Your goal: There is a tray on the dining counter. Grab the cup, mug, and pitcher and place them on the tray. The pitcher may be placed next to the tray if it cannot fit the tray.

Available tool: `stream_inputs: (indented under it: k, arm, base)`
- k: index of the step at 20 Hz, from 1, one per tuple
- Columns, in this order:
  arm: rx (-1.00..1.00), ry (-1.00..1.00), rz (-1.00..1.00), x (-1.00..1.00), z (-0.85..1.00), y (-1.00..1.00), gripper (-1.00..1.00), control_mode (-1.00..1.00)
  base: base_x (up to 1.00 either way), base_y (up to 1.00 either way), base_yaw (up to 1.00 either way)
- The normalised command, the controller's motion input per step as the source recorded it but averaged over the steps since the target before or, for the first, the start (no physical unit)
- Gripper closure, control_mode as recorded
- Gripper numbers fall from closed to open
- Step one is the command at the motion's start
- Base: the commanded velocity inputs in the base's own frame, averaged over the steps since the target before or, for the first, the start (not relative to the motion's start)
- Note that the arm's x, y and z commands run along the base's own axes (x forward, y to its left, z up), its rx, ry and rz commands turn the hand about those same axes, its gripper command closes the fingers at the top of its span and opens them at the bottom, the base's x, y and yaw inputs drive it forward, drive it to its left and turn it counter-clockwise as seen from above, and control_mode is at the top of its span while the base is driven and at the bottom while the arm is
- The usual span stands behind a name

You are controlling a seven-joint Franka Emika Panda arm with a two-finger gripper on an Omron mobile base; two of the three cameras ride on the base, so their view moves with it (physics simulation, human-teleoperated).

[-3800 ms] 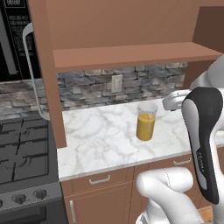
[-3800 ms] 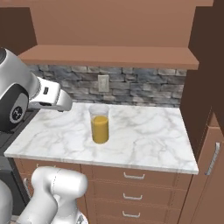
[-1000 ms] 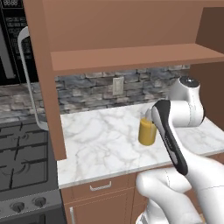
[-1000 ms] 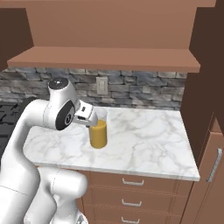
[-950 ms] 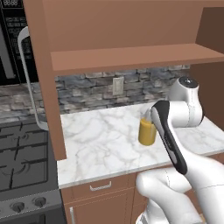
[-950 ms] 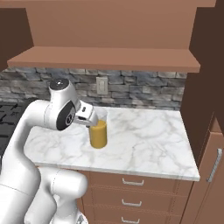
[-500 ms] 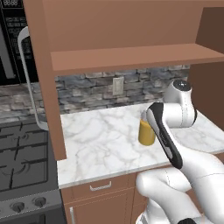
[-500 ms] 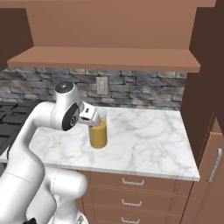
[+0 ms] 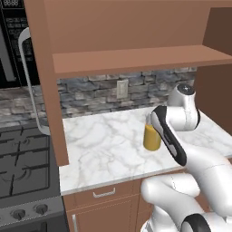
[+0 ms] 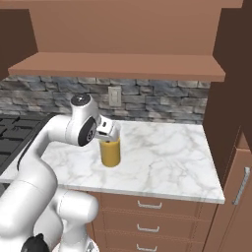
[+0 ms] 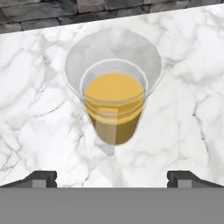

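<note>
The pitcher (image 10: 110, 151) stands upright on the marble kitchen table (image 10: 162, 160), roughly mid-depth between the front edge and the stone backsplash (image 10: 157, 106), with clear marble on every side of it. It is a tall clear cylinder holding orange juice, so its long axis runs vertically, and in the hand view the camera looks down at a slant on its open mouth and side, with the pitcher (image 11: 113, 98) centred between the 2 fingertips (image 11: 41, 178) at the bottom of that view. The pincer (image 10: 107, 132) hangs on the near side of the pitcher with its jaws spread as wide as they go, gripping nothing; from the right base view it appears just above or at the top of the glass, though whether a finger already touches the rim cannot be told. In the left base view the pitcher (image 9: 152, 137) is partly covered by the arm's dark forearm. The relation that counts, then, is horizontal: the pitcher lies ahead of the pincer, toward the backsplash, so the likely next move is a short shift forward to straddle the wall or body before closing. A tilted or off-centre grip could slop the juice.
</note>
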Motion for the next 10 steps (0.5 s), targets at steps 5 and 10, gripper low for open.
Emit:
stream_inputs:
  k: [5, 10]
  arm:
    - [0.00, 0.00, 0.00, 0.22, -0.20, -0.04, -1.00, -1.00]
    - [0.00, 0.00, 0.00, 0.19, -0.12, 0.00, -1.00, -1.00]
  base:
    - [0.00, 0.00, 0.00]
    - [0.00, 0.00, 0.00]
